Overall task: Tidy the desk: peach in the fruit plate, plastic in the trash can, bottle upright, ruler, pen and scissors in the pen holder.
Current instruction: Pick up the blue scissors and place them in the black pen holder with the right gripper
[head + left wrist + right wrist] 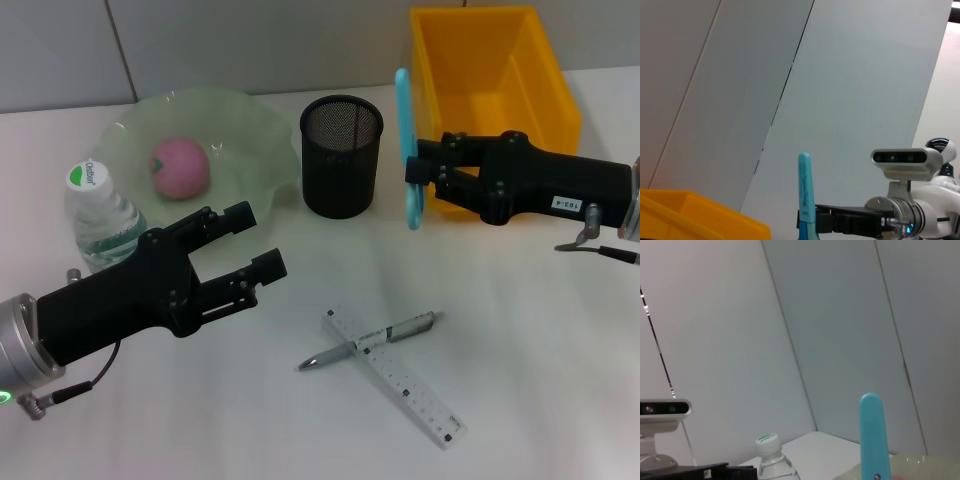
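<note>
Open left claw [235, 245] nearest, right claw [425, 175] gripping upright scissors [407, 150]; ruler [393, 375], pen [370, 340] only head-view.

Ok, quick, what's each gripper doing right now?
Left gripper: open, empty, over the desk.
Right gripper: closed on the blue scissors, beside the pen holder.

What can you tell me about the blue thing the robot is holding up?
It looks like the scissors, seen edge-on as a long, thin, light blue piece of smooth plastic with a rounded top. They stand nearly upright, held above the table by the right end effector, which is shut on them about halfway down. They hang between the black mesh pen holder and the yellow bin, touching neither. The blades cannot be made out.
</note>
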`<state>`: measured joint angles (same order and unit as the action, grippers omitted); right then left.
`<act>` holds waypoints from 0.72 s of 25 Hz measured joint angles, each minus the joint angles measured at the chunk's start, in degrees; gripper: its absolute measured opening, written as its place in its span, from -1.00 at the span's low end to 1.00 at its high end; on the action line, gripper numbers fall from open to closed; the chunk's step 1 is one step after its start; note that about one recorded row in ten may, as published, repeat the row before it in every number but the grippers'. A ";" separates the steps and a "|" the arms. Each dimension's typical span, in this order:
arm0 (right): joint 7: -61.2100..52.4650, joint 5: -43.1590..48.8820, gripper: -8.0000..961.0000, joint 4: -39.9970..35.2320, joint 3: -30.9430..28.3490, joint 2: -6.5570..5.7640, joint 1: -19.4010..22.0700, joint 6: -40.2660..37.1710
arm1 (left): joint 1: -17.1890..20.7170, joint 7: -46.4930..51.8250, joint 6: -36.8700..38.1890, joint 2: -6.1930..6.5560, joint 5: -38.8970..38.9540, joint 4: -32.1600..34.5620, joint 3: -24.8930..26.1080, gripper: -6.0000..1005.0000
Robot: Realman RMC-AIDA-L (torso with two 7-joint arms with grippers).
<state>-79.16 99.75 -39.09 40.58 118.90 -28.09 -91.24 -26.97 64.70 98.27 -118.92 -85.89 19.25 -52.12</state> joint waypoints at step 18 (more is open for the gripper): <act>4.23 -3.13 -0.49 -1.63 -0.15 0.10 -0.18 0.25 | -0.28 -0.72 -0.01 0.00 -0.06 -0.08 -0.52 0.58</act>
<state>-74.93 96.63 -40.73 40.43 119.00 -28.27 -90.99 -27.26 63.98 98.26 -118.92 -85.95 19.17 -52.63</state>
